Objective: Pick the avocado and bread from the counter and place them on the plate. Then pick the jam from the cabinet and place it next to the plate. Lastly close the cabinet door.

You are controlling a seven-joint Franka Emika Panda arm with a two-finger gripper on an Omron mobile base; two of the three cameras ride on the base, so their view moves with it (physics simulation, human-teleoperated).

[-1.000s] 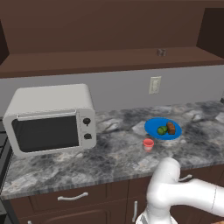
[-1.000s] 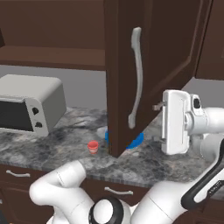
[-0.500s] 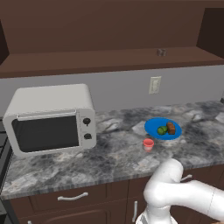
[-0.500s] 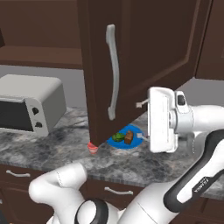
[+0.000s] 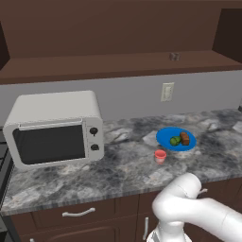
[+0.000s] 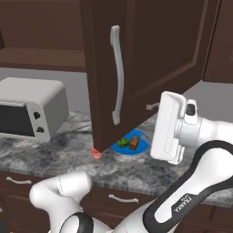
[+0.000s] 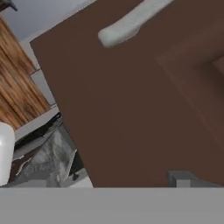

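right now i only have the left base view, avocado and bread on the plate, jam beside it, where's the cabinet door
Observer: The cabinet door hangs partway open over the counter, with its handle facing the right base camera.
Operator: and the end effector
Observer: The end effector is open and empty, aimed at the door's outer face, right of the handle.
Operator: touching it
Observer: Cannot tell. The hand view has the door panel close ahead, with the handle's end above.

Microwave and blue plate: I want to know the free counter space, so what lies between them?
In the left base view, bare marbled counter runs from the microwave to the plate; the jam stands just in front of the plate.
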